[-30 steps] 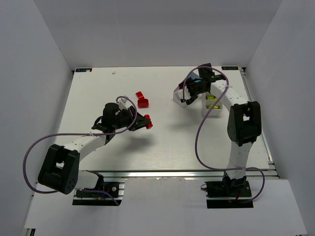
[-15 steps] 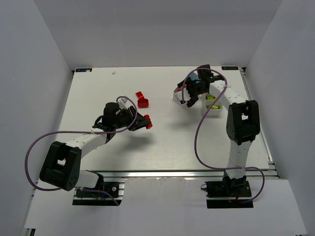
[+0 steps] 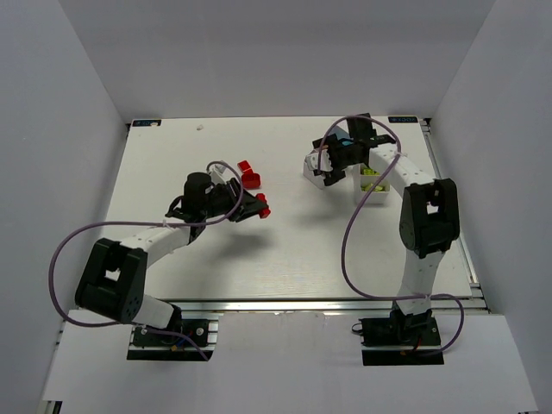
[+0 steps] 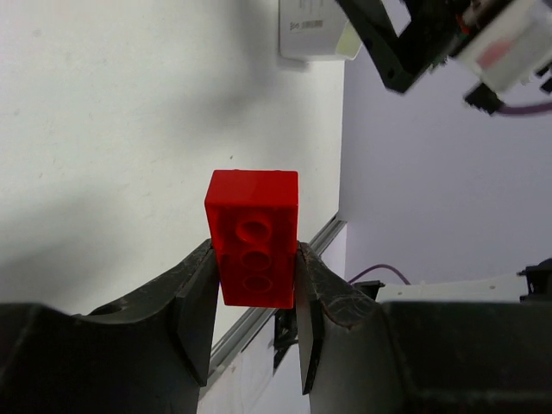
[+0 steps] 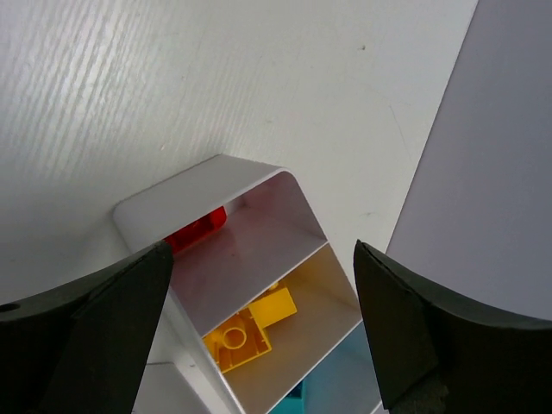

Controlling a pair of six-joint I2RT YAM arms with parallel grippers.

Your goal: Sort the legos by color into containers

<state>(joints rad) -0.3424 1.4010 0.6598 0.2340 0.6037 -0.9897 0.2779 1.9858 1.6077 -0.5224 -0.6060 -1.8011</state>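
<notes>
Since a second ago the left gripper (image 3: 260, 207) has carried its red brick (image 4: 253, 237) slightly farther up the table (image 3: 172, 155), and the right gripper (image 5: 263, 259) has spread its jaws wider. Left gripper: clamped on the brick's two long sides. Right gripper: jaws wide apart above a white tray (image 5: 198, 185) (nothing between them). Tray contents: end compartment, one red piece (image 5: 197, 231); next compartment, yellow bricks (image 5: 246, 332). Two loose red bricks (image 3: 249, 175) lie on the table, near the left gripper.
</notes>
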